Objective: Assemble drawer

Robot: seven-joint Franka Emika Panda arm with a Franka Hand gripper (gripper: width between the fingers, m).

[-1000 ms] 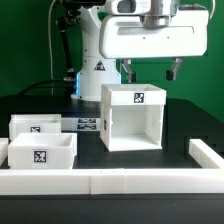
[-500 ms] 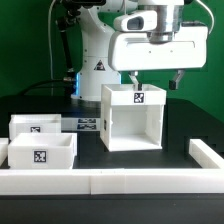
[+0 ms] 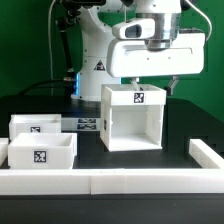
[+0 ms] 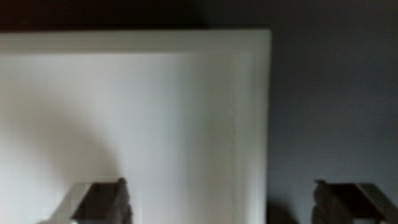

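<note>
The white boxy drawer housing (image 3: 135,118) stands in the middle of the dark table, open side facing the camera, with a tag on its top front edge. Two small open-top white trays lie at the exterior view's left, one behind (image 3: 37,125) and one in front (image 3: 40,152), each tagged. My gripper (image 3: 155,87) is open and empty, astride the right edge of the housing's top. In the wrist view the housing's top (image 4: 143,120) fills most of the picture. My gripper (image 4: 226,203) straddles the top's edge, one finger over the white top and the other over the dark table.
A long low white rail runs along the table's front (image 3: 110,182) and up the exterior view's right (image 3: 208,155). The marker board (image 3: 88,124) lies flat between the trays and the housing. The robot's base (image 3: 98,60) stands behind.
My gripper has come down toward the housing's top and shifted slightly to the exterior view's right. It has begun to close. The housing and trays have not moved.
</note>
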